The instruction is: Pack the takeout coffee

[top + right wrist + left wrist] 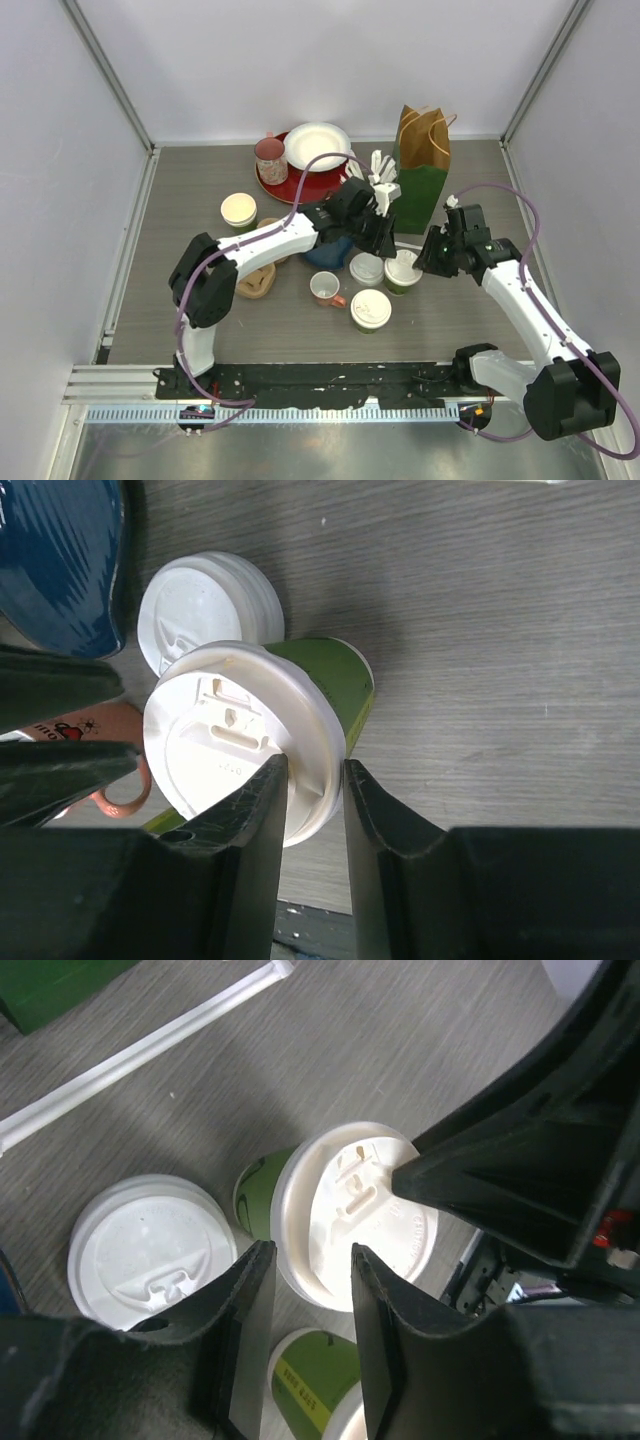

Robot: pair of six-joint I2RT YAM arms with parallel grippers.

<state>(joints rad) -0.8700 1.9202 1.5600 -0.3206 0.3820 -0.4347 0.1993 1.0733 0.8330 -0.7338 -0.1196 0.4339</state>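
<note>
It was a robot lab's test cell, not a café or a home. Plain white walls (300,60) closed in the grey table (190,190) on three sides, with bare metal posts (110,75) rising from its far corners. My two arms (260,240) were bolted to a black rail (330,380) along its near edge, and purple cables (535,215) looped above its top.

Lidded cup (403,268) stands before the paper bag (423,175); mug (325,288) to its left.

Nothing legible — only blurred print on a green cup (310,1385) and partial lettering on the orange-pink mug.
</note>
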